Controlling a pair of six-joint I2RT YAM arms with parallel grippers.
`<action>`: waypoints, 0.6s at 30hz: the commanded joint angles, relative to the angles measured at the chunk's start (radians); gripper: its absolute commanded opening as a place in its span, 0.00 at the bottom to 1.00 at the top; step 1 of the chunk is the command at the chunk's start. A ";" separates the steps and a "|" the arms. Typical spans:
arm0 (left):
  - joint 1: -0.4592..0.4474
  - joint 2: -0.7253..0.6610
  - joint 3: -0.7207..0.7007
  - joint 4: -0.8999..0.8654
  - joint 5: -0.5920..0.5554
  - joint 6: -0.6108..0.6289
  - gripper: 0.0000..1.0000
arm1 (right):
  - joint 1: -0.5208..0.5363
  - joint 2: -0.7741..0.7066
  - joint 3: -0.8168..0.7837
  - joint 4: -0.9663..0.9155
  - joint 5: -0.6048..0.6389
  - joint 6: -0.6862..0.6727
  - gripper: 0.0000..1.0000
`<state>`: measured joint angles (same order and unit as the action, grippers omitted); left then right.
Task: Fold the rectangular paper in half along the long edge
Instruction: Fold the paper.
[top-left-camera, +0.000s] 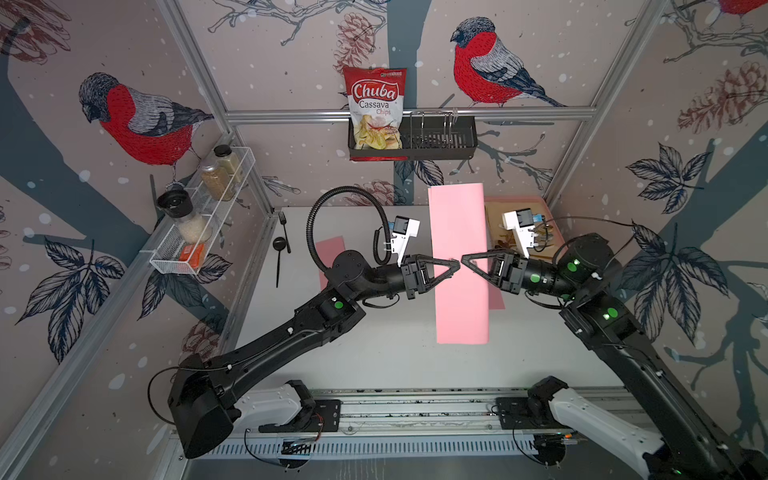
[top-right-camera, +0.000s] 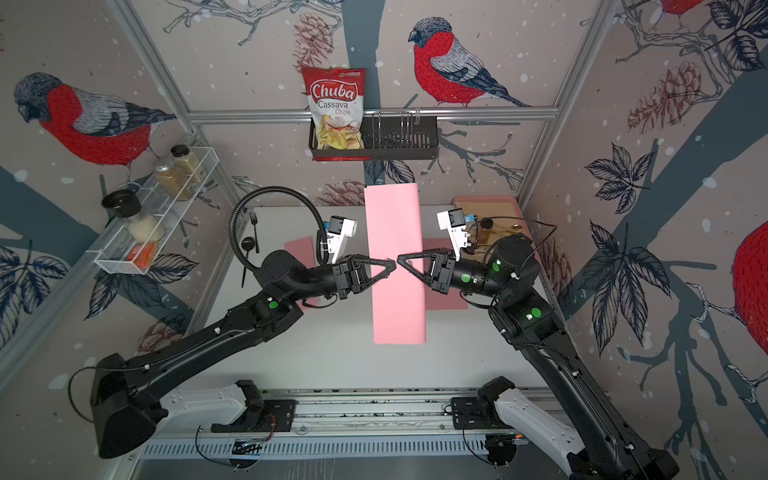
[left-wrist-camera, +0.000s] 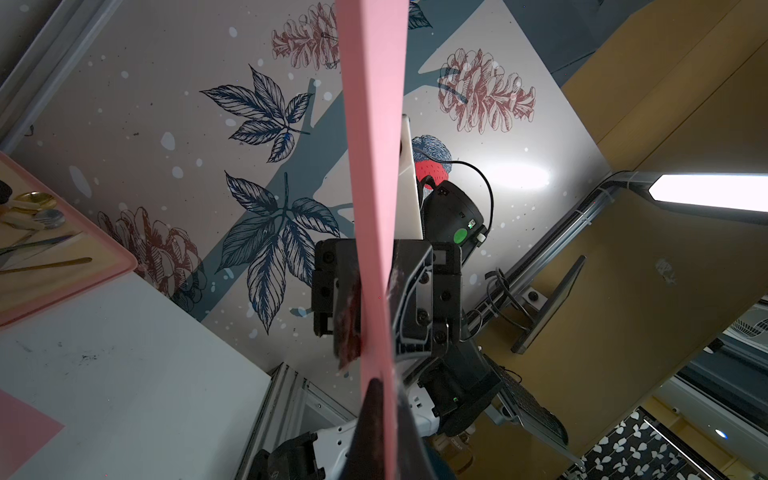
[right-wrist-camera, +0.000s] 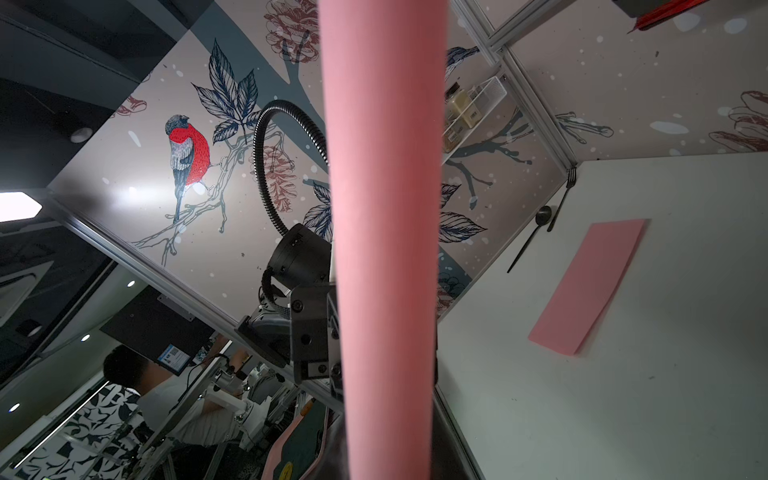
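You had the pink paper (top-left-camera: 457, 220) lifted off the desk (top-left-camera: 374, 361). It hung in the air between the 2 grippers, which pointed at each other tip to tip. The left gripper (top-left-camera: 456, 265) was closed on the paper near the middle of its length. In the left wrist view the paper (left-wrist-camera: 374, 166) ran out from between that gripper's own fingers.

The right gripper (top-left-camera: 466, 258) met the paper from the opposite side, almost at the same spot. Its fingers (left-wrist-camera: 347, 324) stood narrow, 1 on each face of the paper, but I could not tell whether they really pressed it.

The paper was a long narrow strip. It reached well past both grippers, away from the arm bases and also back toward them. In the right wrist view the paper (right-wrist-camera: 382, 208) looked rounded like a soft loop, not like a flat sheet. Whether it had a sharp crease, I could not tell.

On the desk behind the left gripper's arm a second pink sheet (right-wrist-camera: 590, 286) lay flat. Further out on that side lay a black spoon (top-left-camera: 279, 245) and a black fork (top-left-camera: 284, 226).
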<state>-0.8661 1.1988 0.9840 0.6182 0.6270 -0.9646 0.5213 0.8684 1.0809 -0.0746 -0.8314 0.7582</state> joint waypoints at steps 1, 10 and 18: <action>-0.003 -0.005 0.008 0.071 0.012 0.003 0.00 | -0.004 -0.003 0.012 0.013 0.009 -0.007 0.24; -0.005 -0.005 0.007 0.071 0.022 0.003 0.00 | -0.098 -0.023 -0.033 0.210 -0.091 0.139 0.40; -0.006 -0.001 0.007 0.069 0.023 0.004 0.00 | -0.112 -0.023 -0.055 0.262 -0.109 0.176 0.31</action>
<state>-0.8688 1.1988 0.9840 0.6193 0.6353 -0.9642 0.4114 0.8486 1.0283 0.1238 -0.9176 0.9077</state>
